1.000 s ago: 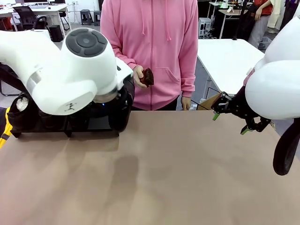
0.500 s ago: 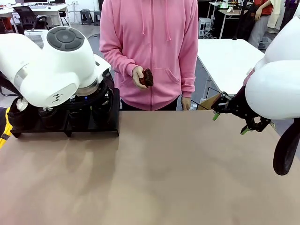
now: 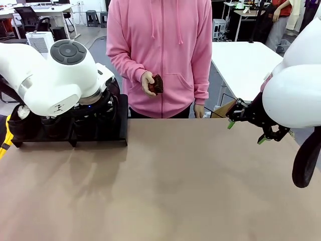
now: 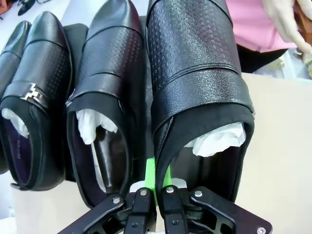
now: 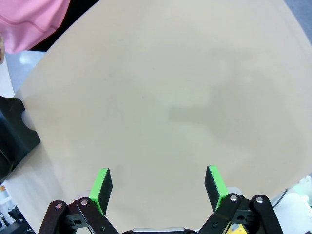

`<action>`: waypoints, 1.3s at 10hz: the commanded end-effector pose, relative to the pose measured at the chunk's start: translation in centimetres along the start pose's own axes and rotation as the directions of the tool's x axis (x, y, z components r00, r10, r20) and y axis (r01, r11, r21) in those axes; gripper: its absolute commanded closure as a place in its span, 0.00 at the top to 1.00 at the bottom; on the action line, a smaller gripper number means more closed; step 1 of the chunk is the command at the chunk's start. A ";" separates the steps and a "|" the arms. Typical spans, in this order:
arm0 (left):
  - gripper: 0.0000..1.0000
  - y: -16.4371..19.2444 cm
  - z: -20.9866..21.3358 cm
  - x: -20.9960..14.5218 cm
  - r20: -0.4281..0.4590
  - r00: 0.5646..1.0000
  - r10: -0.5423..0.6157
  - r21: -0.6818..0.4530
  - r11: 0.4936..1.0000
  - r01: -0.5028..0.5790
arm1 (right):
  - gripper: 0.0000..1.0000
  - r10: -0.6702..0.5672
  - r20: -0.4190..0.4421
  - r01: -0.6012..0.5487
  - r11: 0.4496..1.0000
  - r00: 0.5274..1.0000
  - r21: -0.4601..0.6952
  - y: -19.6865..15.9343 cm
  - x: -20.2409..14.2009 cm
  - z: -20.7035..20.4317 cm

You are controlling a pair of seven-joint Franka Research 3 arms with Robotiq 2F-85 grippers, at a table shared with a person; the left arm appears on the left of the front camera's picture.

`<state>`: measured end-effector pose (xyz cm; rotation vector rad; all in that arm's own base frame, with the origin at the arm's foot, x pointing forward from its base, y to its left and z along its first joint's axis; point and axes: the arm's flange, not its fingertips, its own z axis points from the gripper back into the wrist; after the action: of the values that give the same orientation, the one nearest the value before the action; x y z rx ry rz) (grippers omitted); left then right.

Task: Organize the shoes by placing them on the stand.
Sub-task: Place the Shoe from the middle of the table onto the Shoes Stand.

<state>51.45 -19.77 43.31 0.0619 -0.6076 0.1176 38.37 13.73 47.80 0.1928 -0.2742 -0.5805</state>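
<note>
Clamped tight, the left hand (image 4: 152,195) pinches the inner side wall of a glossy black perforated-leather dress shoe (image 4: 197,92), its green pads meeting on the collar edge beside the crumpled white paper stuffing (image 4: 217,139). That shoe stands at the right end of the row in the left wrist view, with a matching perforated black shoe (image 4: 109,97) just beside it and a smooth black shoe with a metal buckle (image 4: 36,92) further along. A fourth black shoe (image 4: 10,53) shows at the edge. In the front view the low matte-black stand (image 3: 103,136) sits at the table's (image 3: 190,191) far left, mostly behind the left arm, and the held shoe looks to be over or on its right end; whether the sole rests fully down I cannot tell.

The right hand (image 3: 247,131) hangs with its fingers spread wide and holds nothing, above the table's right edge.

Judging from the shine, the leather will be slick, so a grip on the thin collar wall is better than one on the toe. The upper is stiff enough to carry the shoe's weight, though it may swing from a one-sided pinch. The paper is soft and should be left alone.

A person in a pink hoodie (image 3: 165,55) stands at the far side, holding a small dark object (image 3: 158,83).
</note>
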 end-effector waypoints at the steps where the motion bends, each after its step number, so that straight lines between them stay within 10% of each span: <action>1: 0.00 0.1 -0.9 0.6 0.029 0.999 0.030 -0.001 1.000 -0.030 | 1.00 0.013 -0.004 -0.013 1.000 1.000 0.012 -0.1 0.2 0.0; 7: 0.00 0.2 -3.2 -0.1 0.018 0.998 0.064 -0.008 0.998 -0.064 | 1.00 0.013 -0.004 -0.013 1.000 1.000 0.012 -0.1 0.2 0.0; 11: 0.59 0.2 -3.6 -0.5 0.027 0.997 0.067 0.021 0.997 -0.068 | 1.00 0.013 -0.004 -0.013 1.000 1.000 0.012 -0.1 0.2 0.0; 13: 0.59 0.0 -3.0 -0.5 0.043 0.997 0.064 0.023 0.998 -0.065 | 1.00 0.013 -0.004 -0.013 1.000 1.000 0.012 -0.1 0.2 0.0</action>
<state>52.69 -19.46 40.67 0.0539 -0.6138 0.1713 38.37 13.73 47.80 0.1928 -0.2742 -0.5804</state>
